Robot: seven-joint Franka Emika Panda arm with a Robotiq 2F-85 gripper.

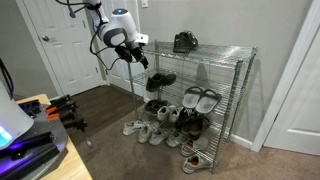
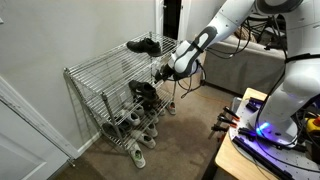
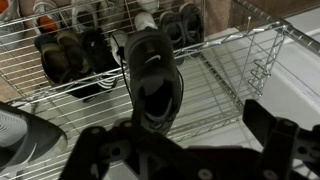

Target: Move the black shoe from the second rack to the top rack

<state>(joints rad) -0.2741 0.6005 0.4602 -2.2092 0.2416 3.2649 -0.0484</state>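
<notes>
Presently the gripper (image 3: 185, 150) has its jaws spread wide and grips nothing; the dark fingers (image 3: 278, 130) sit apart at the bottom of the wrist view. The black shoe (image 3: 152, 78) lies sole-down on the second rack (image 3: 215, 95), clear of both fingers. Its long axis runs straight away from the wrist camera, the opening apparently nearest the gripper and the toe pointing away. In an exterior view the gripper hangs above the shoe (image 1: 160, 80), towards the rack's end.

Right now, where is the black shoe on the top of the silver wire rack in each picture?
Exterior view: the black shoe sits upper middle, on the top shelf.
Exterior view: the shoe is upper middle, on the top shelf.
Wrist view: not in it.
Shared landmark: the silver wire rack.
</notes>
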